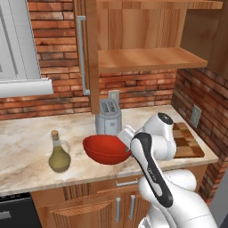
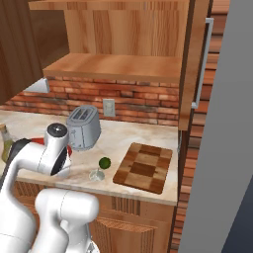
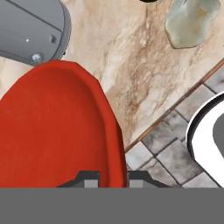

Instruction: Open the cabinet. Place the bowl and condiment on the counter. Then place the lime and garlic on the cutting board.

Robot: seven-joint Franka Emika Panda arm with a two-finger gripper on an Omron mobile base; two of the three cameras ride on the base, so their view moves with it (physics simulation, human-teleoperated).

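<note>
**Hand clamped on the rim of the red bowl at the worktop's front**

In the hand view the hand [image 3: 112, 177] is closed on the rim of the red bowl [image 3: 52, 131], one finger inside the wall and one outside. From the left base view the bowl [image 1: 106, 149] sits low over the worktop [image 1: 26, 147] with the arm's wrist at its 3 o'clock side; whether it touches the surface I cannot tell.

At the bowl's 12 o'clock stands a grey toaster [image 1: 108, 116], close behind it. At the bowl's 9 o'clock, a little apart, the olive-green bottle [image 1: 59, 153] stands upright on the worktop with its cork in.

In the right base view the lime [image 2: 105, 162] lies on the worktop at 3 o'clock from the wrist, with the pale garlic [image 2: 97, 174] just beside it at its 7 o'clock. The cutting board [image 2: 144, 167] lies flat at the lime's 3 o'clock, near but apart from both.

Overhead, the wooden cabinet [image 1: 147, 58] has its doors swung open, its long silver handle [image 1: 81, 55] facing out.
</note>
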